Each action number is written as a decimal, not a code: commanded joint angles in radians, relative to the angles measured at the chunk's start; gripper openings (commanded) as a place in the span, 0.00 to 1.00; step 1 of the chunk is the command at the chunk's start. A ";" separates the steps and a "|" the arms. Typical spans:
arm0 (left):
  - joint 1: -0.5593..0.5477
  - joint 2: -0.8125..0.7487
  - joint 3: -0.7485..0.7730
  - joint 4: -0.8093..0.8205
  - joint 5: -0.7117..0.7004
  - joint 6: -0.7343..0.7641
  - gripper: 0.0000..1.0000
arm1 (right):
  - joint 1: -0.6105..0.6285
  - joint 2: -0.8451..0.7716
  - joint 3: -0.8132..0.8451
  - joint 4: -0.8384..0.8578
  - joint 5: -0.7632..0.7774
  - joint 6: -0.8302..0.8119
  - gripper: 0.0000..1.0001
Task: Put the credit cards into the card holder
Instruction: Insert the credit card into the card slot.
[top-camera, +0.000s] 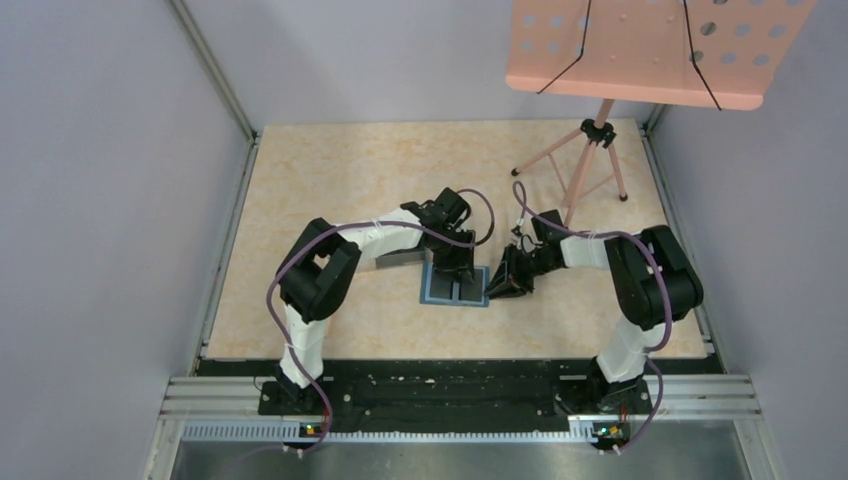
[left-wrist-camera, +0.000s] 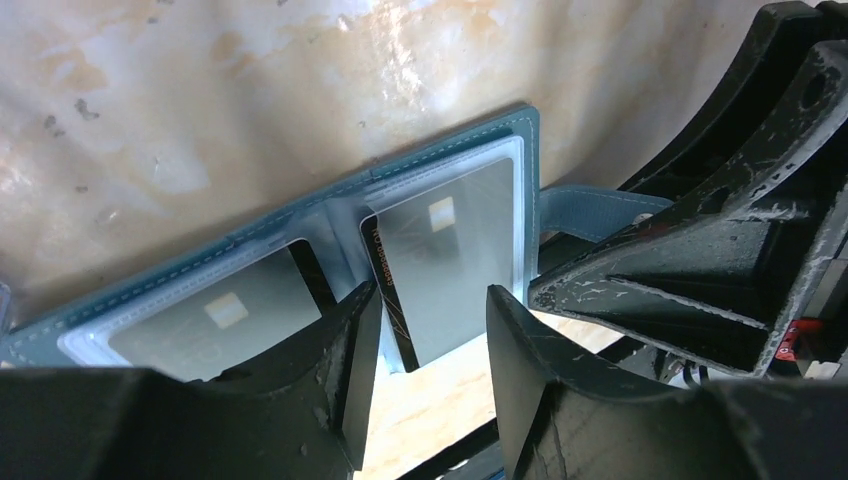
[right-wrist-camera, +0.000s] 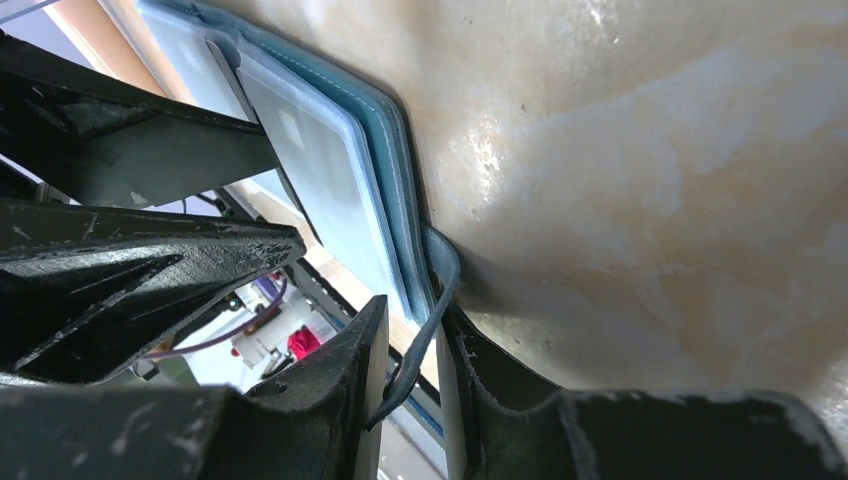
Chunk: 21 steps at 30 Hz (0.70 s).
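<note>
The wallet (top-camera: 455, 290) lies open and flat on the table (top-camera: 330, 180), directly under the left gripper (top-camera: 458, 270), whose tips point down at it. In the left wrist view the two fingers (left-wrist-camera: 350, 370) stand well apart, with nothing held between them. One card (left-wrist-camera: 450, 250) sits in the clear pocket straight ahead of this gripper. The card's near end reaches into the gap between the fingertips, and its dark edge lies close to the left finger. I cannot tell whether that finger touches it. A second card (left-wrist-camera: 215, 315) sits in the other pocket, just to the left of the left finger and partly hidden behind it.

The right gripper (top-camera: 503, 283) is at the wallet's outer edge, close beside the left gripper on its right, and it also points down at the table. In its own wrist view the jaws are narrow, and the wallet's closing strap (right-wrist-camera: 440, 280) curves down between the fingers (right-wrist-camera: 350, 390). The gap looks slightly wider than the strap, so I cannot tell whether the pads really pinch it. The wallet's stacked pockets rise just ahead and to the left of this gripper, and the bare table lies to its right.

A pink music stand (top-camera: 640, 50) is at the far side, well beyond the right gripper.
</note>
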 joint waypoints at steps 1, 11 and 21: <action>-0.015 0.024 0.083 -0.015 0.040 0.049 0.48 | 0.011 0.026 0.031 -0.012 0.074 -0.040 0.25; -0.019 -0.067 0.104 -0.111 -0.099 0.133 0.54 | 0.010 0.032 0.105 -0.113 0.103 -0.081 0.26; -0.013 -0.253 0.015 -0.088 -0.234 0.172 0.56 | 0.010 0.040 0.207 -0.263 0.126 -0.159 0.29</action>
